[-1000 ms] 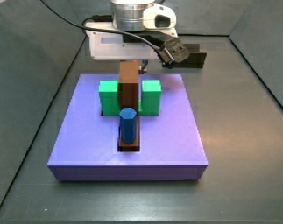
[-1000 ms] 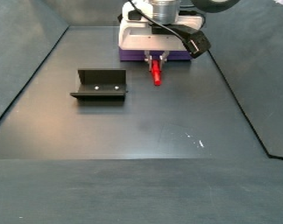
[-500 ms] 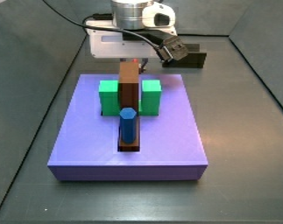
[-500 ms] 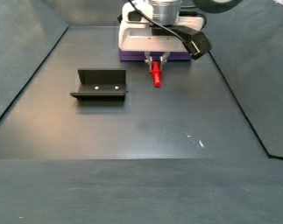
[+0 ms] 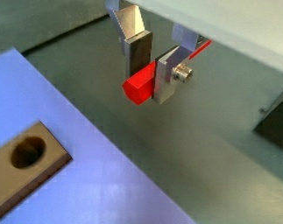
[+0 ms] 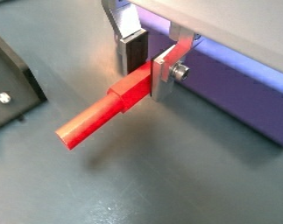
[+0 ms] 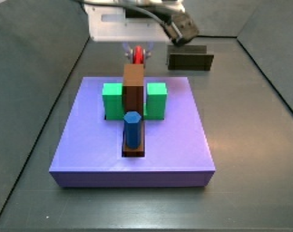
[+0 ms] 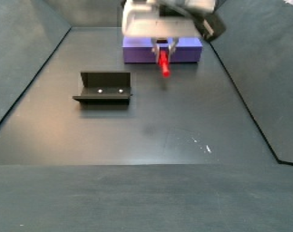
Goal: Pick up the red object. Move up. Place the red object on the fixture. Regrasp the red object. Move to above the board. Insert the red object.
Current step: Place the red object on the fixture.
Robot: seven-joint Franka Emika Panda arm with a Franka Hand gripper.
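In both wrist views my jaws (image 5: 153,63) (image 6: 150,59) are clamped on the red object (image 5: 138,85) (image 6: 105,115), which juts out past the edge of the board (image 5: 74,201) (image 6: 237,96) over open floor. In a side view the red object (image 8: 164,62) hangs in my grip just in front of the board (image 8: 142,52), with the fixture (image 8: 102,89) well apart and bare floor between. In a side view my jaws (image 7: 135,53) hold it beyond the board's far edge (image 7: 134,136), near the fixture (image 7: 191,61).

- A robotics lab test cell: dark grey floor (image 8: 173,136) and matching dark walls enclosing the workspace.
- A gripper (image 6: 148,63) with cabling hangs above, clamped on the red object (image 6: 103,112).
- Purpose-made rig pieces: the fixture (image 8: 102,88) and a lavender board (image 7: 136,145) with green blocks (image 7: 113,100).
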